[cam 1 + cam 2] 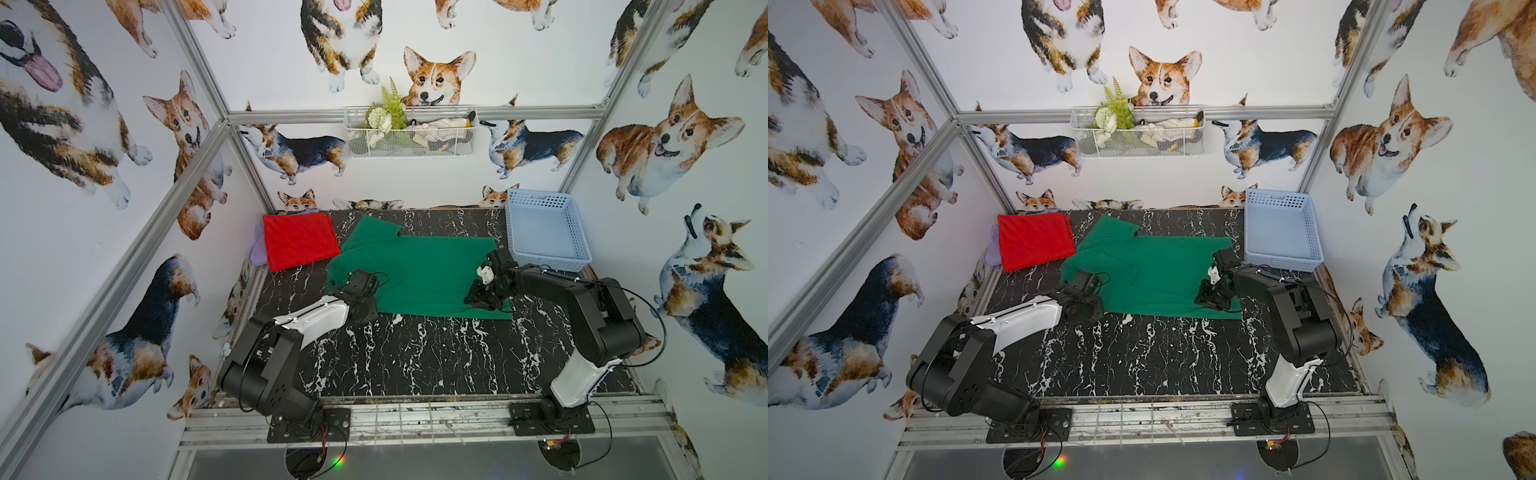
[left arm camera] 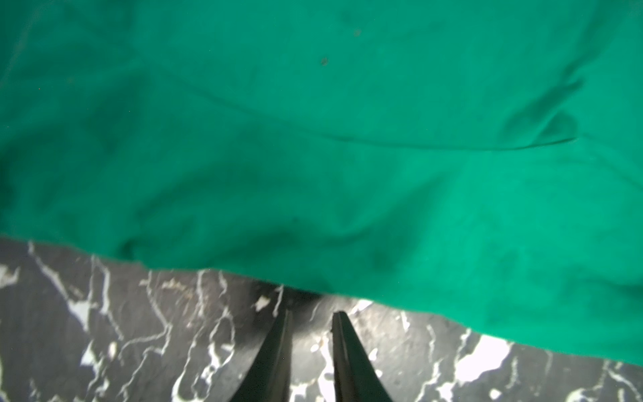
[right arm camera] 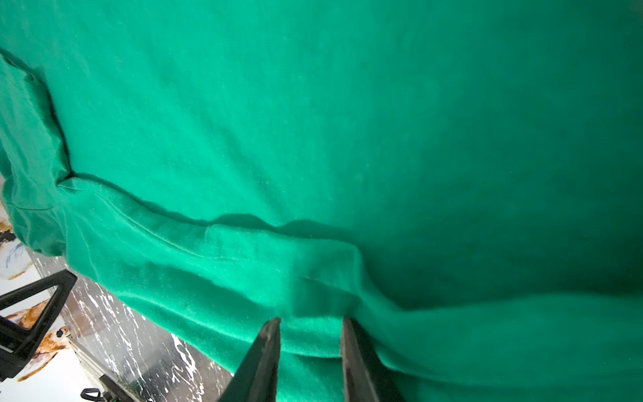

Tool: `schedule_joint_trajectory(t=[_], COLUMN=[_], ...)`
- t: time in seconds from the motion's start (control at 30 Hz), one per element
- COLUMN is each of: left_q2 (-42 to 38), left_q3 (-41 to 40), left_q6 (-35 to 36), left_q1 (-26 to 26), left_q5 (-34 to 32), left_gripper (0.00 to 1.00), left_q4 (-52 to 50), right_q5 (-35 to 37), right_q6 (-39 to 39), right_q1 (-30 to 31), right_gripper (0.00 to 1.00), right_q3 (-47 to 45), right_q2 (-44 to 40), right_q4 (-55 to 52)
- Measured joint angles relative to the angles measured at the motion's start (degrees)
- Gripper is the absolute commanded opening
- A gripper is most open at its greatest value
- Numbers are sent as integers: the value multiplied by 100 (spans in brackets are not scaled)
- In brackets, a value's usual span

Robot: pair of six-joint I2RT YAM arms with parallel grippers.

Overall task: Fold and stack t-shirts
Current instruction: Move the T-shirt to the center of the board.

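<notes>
Fingers of the left end effector [image 2: 312,313] stood slightly spread and empty over bare table [image 1: 395,353], just short of the green t-shirt's [image 1: 415,270] near edge. The right end effector [image 3: 311,320], likewise spread, sat over the cloth at its near right corner, gripping nothing we could make out. Beyond both, the shirt lay flat, its long axis running left to right, collar end leftward. We judged each arm nearest its own corner. Far left lay the folded red t-shirt [image 1: 299,241].

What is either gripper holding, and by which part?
Nothing visibly. Left gripper open over the table, just short of the green t-shirt; right gripper open above its cloth.
</notes>
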Motion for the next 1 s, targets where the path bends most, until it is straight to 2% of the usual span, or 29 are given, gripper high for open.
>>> schedule_joint_trajectory(t=[0.13,0.23,0.4,0.7,0.9,1.0], left_q2=[-256,-699,-1047,538,1163,1187], left_q3=[-236,-271,33,1021,1067,975], left_q6=[-46,9,299,789,787,780], left_q1=[-37,-92,48,494,835,850], left_q5=[-90,-103,-348,-286,-74,-33], left_gripper=[27,32,32,29,28,28], left_q4=[-37,-26,-50,107,229,389], right_q5=[76,103,105,164,229,225], right_q6=[-2,-2,-4,-2,-17,-22], right_q1=[0,0,0,0,-7,-39], right_gripper=[36,36,36,36,36,36], right_q3=[-92,-140,-146,-179,-236,-295], right_q2=[-103,-146,-162,-225,-308,-358], right_q4=[-57,-66,-74,-151,-275,-282])
